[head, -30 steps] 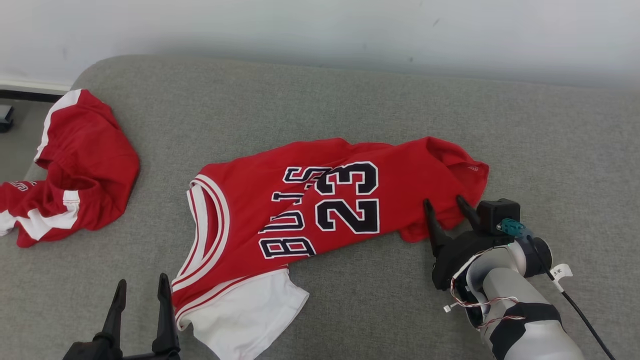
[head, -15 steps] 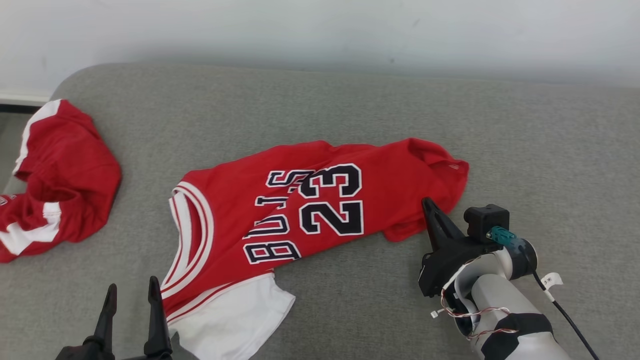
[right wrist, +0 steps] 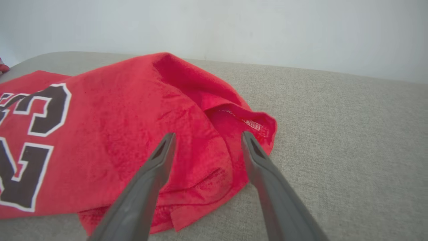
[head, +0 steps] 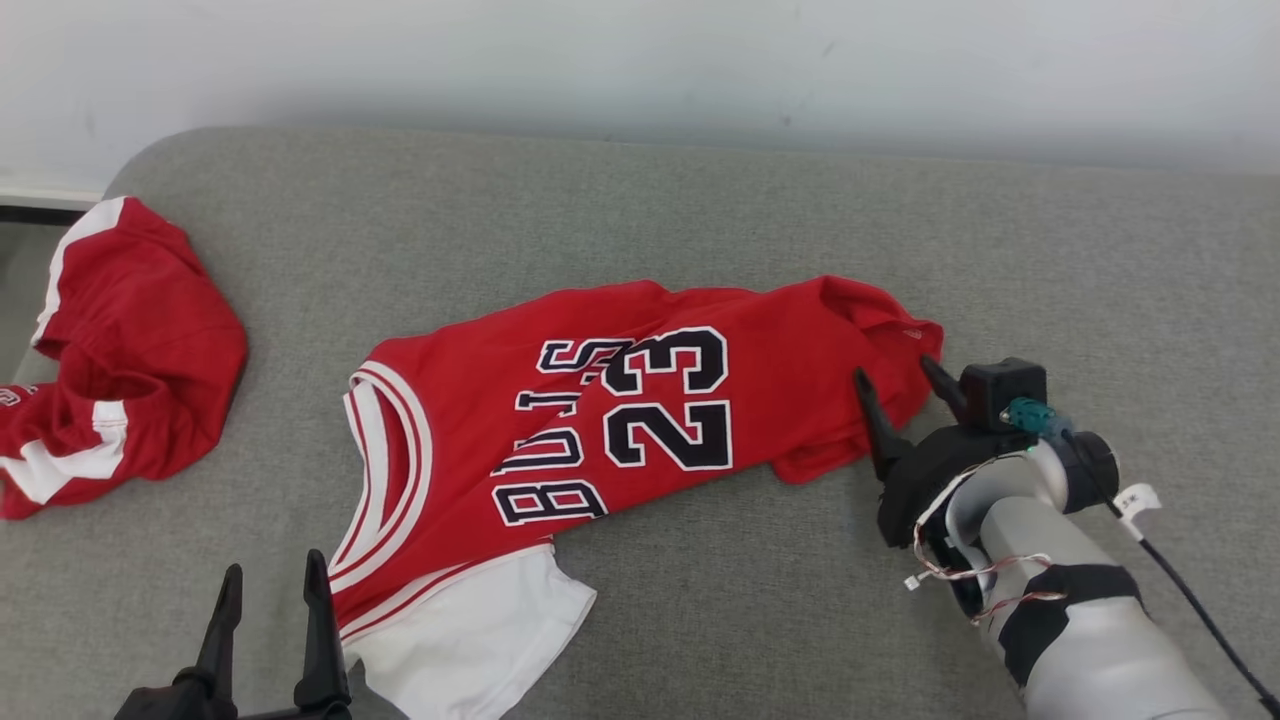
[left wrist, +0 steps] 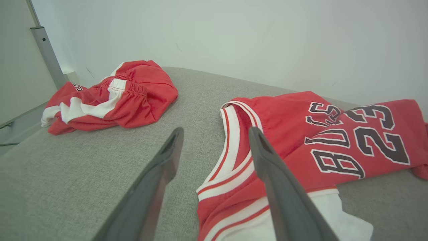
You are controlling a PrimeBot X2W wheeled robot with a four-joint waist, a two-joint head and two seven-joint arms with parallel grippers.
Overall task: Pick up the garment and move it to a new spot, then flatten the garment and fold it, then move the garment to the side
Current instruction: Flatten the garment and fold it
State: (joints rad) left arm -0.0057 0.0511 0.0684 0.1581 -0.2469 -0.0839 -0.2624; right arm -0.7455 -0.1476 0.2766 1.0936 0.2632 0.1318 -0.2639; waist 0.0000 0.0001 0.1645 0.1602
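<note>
The garment, a red jersey [head: 620, 420] with "23" and dark lettering, lies rumpled across the grey cushion, its white underside showing at the near left. My right gripper [head: 893, 372] is open at the jersey's right end. In the right wrist view its fingers [right wrist: 157, 167] straddle the bunched red hem [right wrist: 214, 134], holding nothing. My left gripper [head: 274, 565] is open at the near left, just beside the striped armhole trim [left wrist: 230, 147]. In the left wrist view the left gripper [left wrist: 216, 130] has nothing between its fingers.
A second red and white garment [head: 120, 350] lies crumpled at the cushion's far left edge, also seen as the red heap [left wrist: 117, 93]. The grey cushion [head: 700, 220] runs back to a white wall. Bare grey fabric lies right of the jersey.
The right gripper, open a second ago, appeared shut half a second ago and now stands open again, slightly farther forward at the jersey's right end. The camera shifted a little; the left gripper stayed open.
</note>
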